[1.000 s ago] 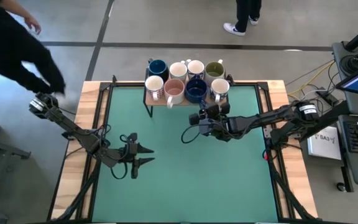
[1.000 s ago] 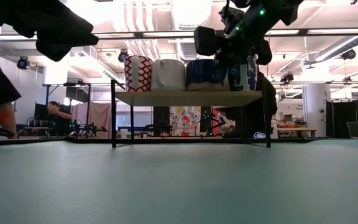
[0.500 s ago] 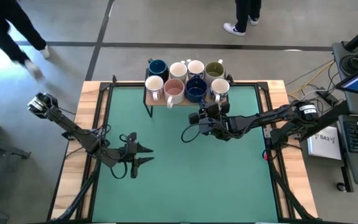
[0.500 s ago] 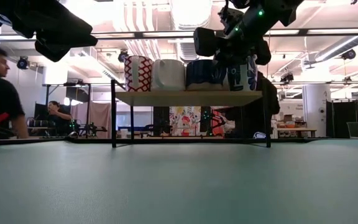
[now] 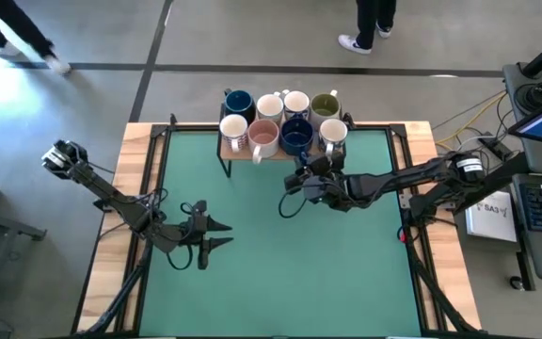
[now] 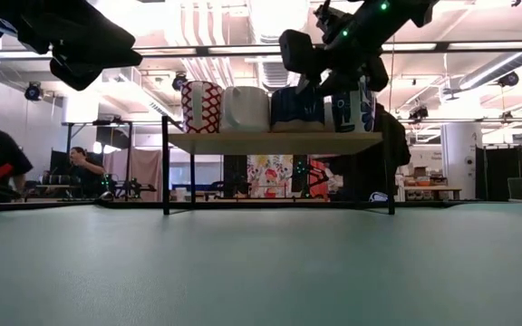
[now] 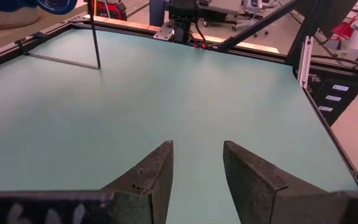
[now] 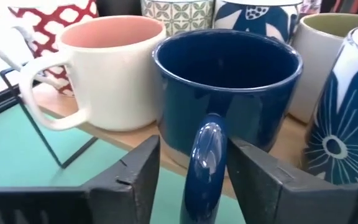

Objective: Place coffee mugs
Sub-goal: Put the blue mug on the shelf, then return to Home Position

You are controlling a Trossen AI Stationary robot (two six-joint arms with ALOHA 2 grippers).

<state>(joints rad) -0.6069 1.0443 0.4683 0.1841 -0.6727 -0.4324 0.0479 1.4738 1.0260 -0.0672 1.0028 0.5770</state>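
Glossy dark blue mug, handle between right gripper fingers

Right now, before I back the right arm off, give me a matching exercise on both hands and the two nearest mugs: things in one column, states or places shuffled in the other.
Things:
1. left hand
2. right hand
3. dark blue mug
4. pink-inside mug

States or places:
A. on the shelf, its handle between two fingers
B. open over the bare green mat, away from the shelf
C. open, fingers either side of a mug handle
D. on the shelf beside the dark blue mug, handle free

Pairs: 1-B, 2-C, 3-A, 4-D
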